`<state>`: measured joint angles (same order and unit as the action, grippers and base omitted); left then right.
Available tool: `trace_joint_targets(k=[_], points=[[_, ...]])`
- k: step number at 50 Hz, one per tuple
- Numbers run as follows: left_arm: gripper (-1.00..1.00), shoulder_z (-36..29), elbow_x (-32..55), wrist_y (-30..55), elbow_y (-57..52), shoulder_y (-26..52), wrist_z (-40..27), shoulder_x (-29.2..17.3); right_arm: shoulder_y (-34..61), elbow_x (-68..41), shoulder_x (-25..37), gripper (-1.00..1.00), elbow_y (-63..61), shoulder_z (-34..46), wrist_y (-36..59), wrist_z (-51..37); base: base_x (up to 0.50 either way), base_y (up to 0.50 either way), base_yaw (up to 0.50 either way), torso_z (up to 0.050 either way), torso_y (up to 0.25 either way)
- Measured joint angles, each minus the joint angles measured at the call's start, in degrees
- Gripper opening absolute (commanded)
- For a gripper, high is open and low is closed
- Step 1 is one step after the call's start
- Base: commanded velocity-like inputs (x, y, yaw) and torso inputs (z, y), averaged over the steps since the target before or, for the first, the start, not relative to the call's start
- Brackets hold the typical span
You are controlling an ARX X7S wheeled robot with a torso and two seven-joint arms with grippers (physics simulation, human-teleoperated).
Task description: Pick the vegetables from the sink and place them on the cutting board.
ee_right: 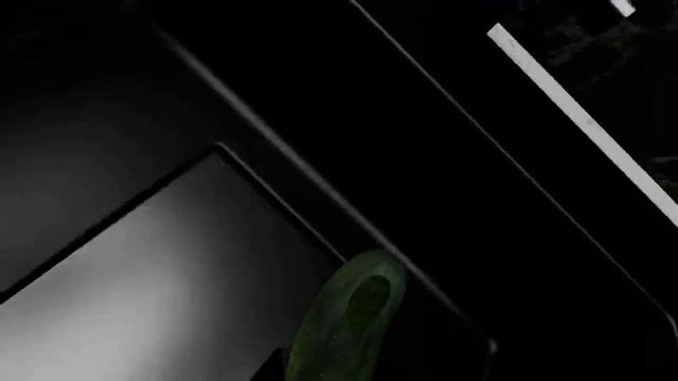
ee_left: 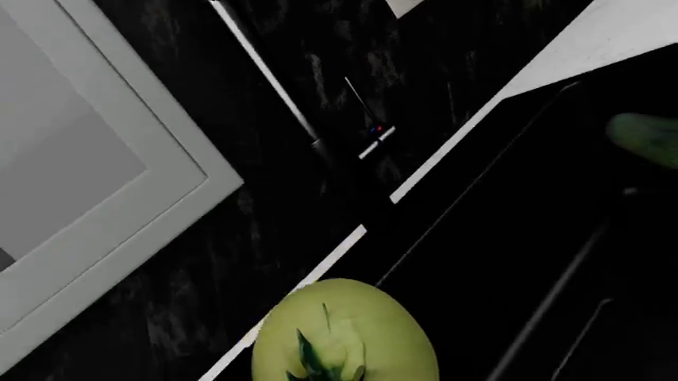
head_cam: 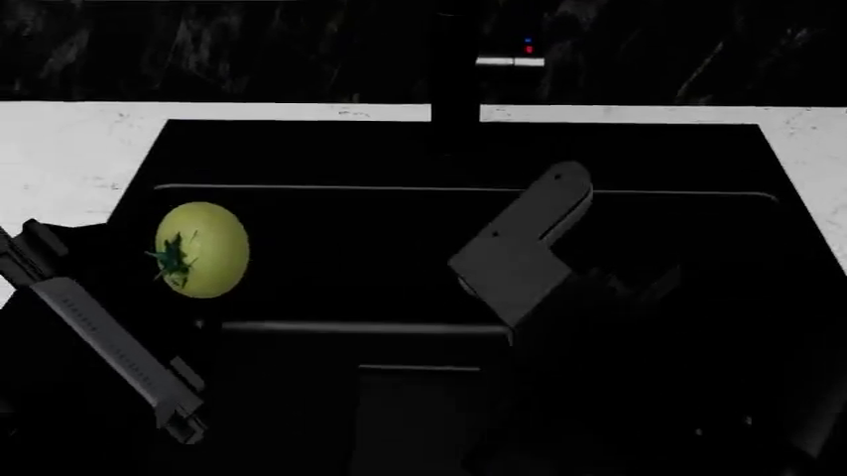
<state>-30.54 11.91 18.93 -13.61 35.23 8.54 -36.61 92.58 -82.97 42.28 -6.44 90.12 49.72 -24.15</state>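
White marbled counter (head_cam: 66,149) is framing the black sink (head_cam: 331,149) beneath a dark wall. The tomato (head_cam: 201,249) is hanging over the sink's left side; the cucumber (ee_right: 344,325) is held over the sink by the right claw. Neither claw's opening is showing.

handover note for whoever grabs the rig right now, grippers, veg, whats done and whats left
Left gripper: fingers not visible in any view, so open or shut cannot be told; the tomato sits close below its wrist camera, at the sink's left side.
Right gripper: also not visible; the cucumber is held in it, right in front of its wrist camera, above the sink.
Cutting board: not in view.
Done: nothing on the board that can be seen.
Left: carry both vegetables over and place them on the board.
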Motion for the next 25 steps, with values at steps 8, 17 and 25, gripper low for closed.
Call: trace_joint_targets(k=[8,17,25], points=[[-1.0,-0.4,-2.0,2.9,-1.6,-3.1,-4.3,0.5,-1.0,-0.2,2.0,-1.0,-1.5,-2.1,-3.9,-4.9,-0.31,0.17,0.0,0.0,0.0],[-1.0,-0.2,-2.4,8.3,-5.2,-2.7,-6.7,1.3,0.5,-1.2,5.3,-1.0,-4.0,-5.5,-6.2,-10.4,0.0,-0.39,0.0,0.0,0.0],[-1.0,-0.2,-2.2,12.1,-8.0,-1.6,-7.9,2.1,0.6,-1.7,8.1,-1.0,-6.0,-7.5,-8.5,-14.3,0.0,-0.5,0.0,0.0,0.0]])
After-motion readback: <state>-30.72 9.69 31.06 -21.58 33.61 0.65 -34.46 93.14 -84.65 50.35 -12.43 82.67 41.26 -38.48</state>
